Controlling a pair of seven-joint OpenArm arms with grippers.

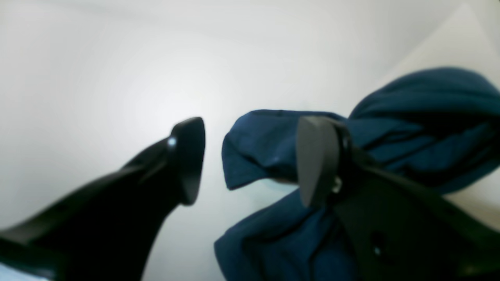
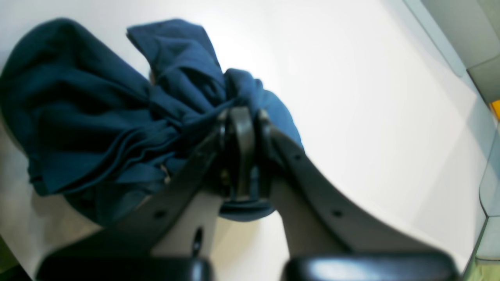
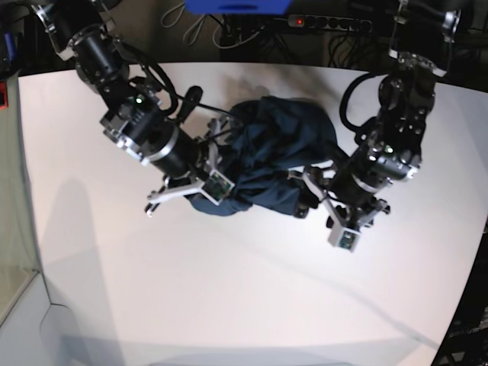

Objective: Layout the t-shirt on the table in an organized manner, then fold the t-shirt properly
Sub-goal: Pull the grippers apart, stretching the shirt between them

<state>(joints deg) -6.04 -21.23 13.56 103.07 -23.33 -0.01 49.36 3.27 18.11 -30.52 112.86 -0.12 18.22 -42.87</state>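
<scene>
The dark navy t-shirt (image 3: 274,149) lies crumpled in a heap on the white table (image 3: 229,290), between my two arms. In the base view my right gripper (image 3: 216,174) meets the heap's left edge. The right wrist view shows this gripper (image 2: 241,117) shut on a bunched fold of the t-shirt (image 2: 97,113). At the heap's right edge is my left gripper (image 3: 309,191). In the left wrist view it (image 1: 252,130) stands open, its black fingers (image 1: 189,160) wide apart. A loose flap of the t-shirt (image 1: 261,148) hangs between them, unpinched and closer to the right finger.
Black cables and a power strip (image 3: 328,23) lie beyond the table's far edge. The table's curved edge (image 3: 469,259) runs down the right of the base view. In the right wrist view, grey floor and an orange item (image 2: 496,109) show past the table's border.
</scene>
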